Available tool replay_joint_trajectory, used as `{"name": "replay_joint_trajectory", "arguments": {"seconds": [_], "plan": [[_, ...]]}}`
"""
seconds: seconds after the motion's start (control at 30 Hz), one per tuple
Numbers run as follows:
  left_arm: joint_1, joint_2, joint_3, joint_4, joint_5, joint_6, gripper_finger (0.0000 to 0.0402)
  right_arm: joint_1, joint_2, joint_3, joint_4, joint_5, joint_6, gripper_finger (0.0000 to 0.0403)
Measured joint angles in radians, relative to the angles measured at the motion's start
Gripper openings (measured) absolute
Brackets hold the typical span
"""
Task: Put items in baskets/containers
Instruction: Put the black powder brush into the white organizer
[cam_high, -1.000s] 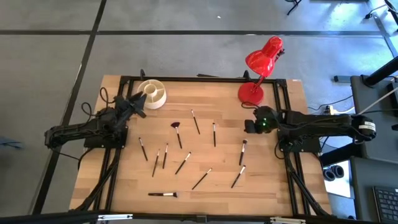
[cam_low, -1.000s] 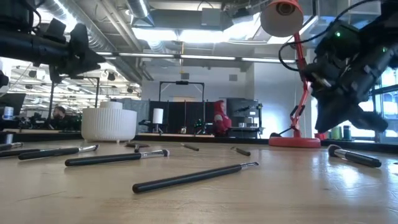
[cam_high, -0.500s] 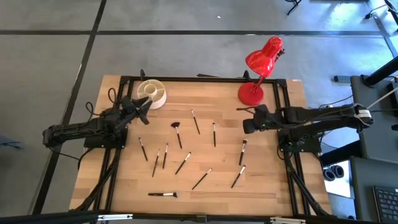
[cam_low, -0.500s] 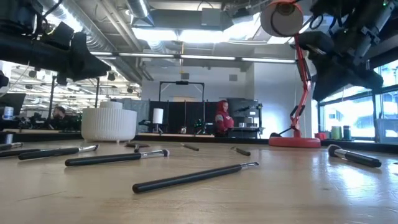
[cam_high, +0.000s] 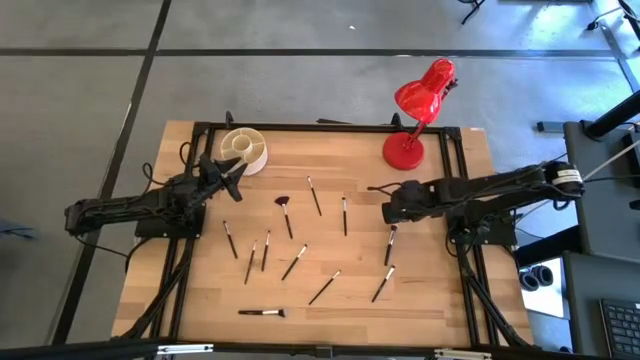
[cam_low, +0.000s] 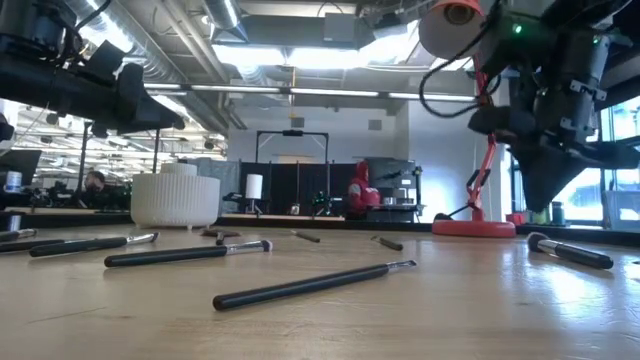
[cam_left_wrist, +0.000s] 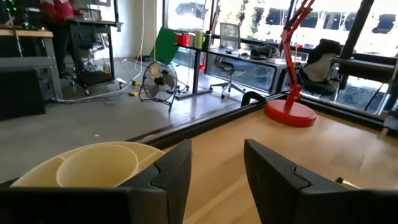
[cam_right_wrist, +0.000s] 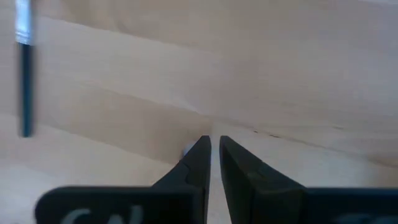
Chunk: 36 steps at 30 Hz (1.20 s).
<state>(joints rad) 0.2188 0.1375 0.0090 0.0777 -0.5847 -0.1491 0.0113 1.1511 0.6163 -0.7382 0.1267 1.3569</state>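
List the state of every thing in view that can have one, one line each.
Left claw: open, empty, beside the organiser.
Right claw: nearly shut, empty, above bare wood.
Organiser: upright, no brush visible inside.
Brushes: lying flat, scattered on the table.
Red lamp: upright, head tilted.

I see a red desk lamp (cam_high: 415, 115) at the upper right of the wooden table (cam_high: 430, 290), and a person in red (cam_low: 358, 190) mid-frame in the low view.

Pale wooden table (cam_high: 440, 285), scattered makeup brushes (cam_high: 294, 262), cream round organiser (cam_high: 245, 149), red desk lamp (cam_high: 404, 150) at back edge
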Motion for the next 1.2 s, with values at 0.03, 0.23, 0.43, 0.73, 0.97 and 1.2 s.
{"name": "replay_joint_trajectory", "arguments": {"seconds": [0.03,0.23,0.43,0.73,0.97,1.2], "plan": [[0.000,0.000,0.000,0.000,-0.001,0.004,0.0143,0.000,0.015,0.000,0.000,-0.015,-0.001,0.0037],[-0.002,0.003,0.000,-0.006,0.020,-0.048,0.0143,0.000,0.065,0.000,0.001,-0.060,-0.008,0.0091],[-0.002,0.003,0.000,-0.006,0.029,-0.080,0.0143,0.000,0.064,0.000,0.003,-0.102,-0.007,0.0174],[-0.001,0.003,0.000,-0.001,0.013,-0.020,0.0143,-0.002,0.070,0.000,0.071,-0.111,0.013,0.0211],[-0.001,0.003,0.000,-0.003,0.001,-0.003,0.0143,-0.003,0.143,0.000,0.120,-0.104,0.095,0.0211],[-0.001,0.005,0.000,-0.006,0.001,-0.003,0.0143,-0.003,0.236,0.003,0.133,-0.148,0.106,0.0210]]}}
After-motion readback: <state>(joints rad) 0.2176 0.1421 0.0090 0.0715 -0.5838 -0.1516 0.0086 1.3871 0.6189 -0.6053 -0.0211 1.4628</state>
